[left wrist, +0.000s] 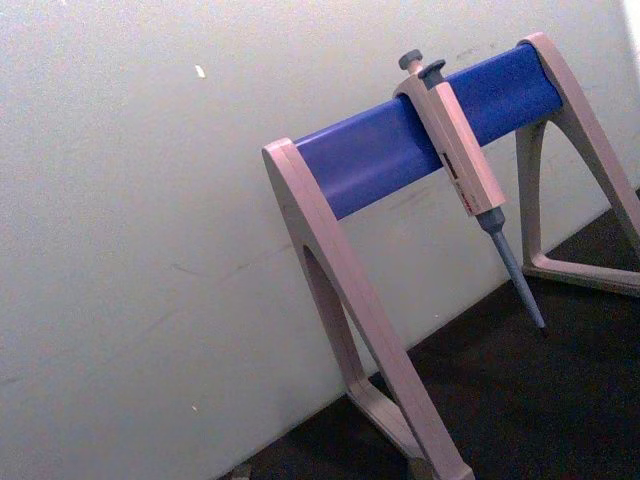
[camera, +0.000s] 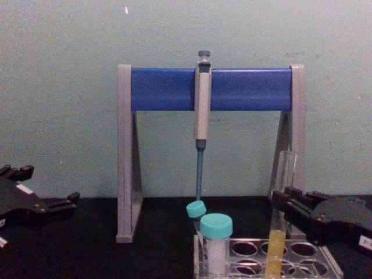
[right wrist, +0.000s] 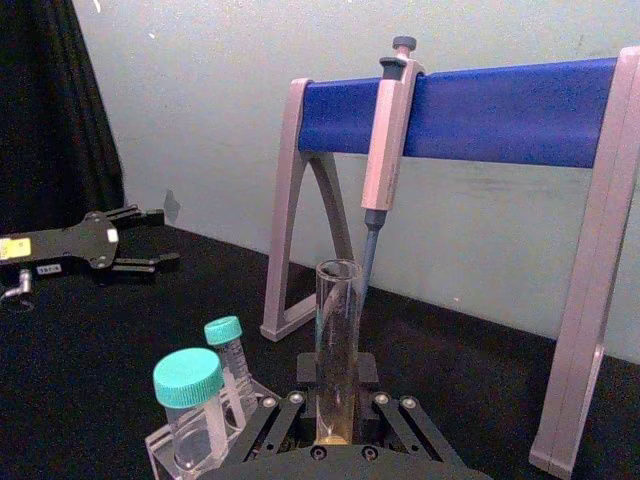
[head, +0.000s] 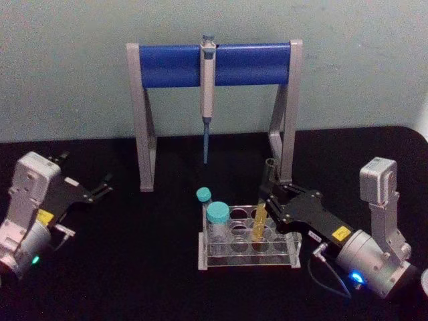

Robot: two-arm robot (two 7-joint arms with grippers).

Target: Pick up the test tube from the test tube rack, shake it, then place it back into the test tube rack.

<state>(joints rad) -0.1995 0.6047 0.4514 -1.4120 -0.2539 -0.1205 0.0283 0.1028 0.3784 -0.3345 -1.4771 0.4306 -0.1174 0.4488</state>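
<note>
Bare black bench (head: 134,267) lies open between the parked left claw (head: 100,188) and the test tube rack (head: 247,257), with nothing in the way there. Behind the rack the pipette stand (head: 214,67) spans the back, and the pipette (head: 208,100) hangs from its bar over the rack's far left side. Two teal-capped vials (head: 217,224) stand up at the rack's left end. The right claw (head: 267,200) closes off the right side, at the test tube (head: 261,214).

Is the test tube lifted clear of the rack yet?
No. In the chest view the test tube stands with its yellow-filled lower end down in a hole of the test tube rack, the right pincer around its middle.
</note>
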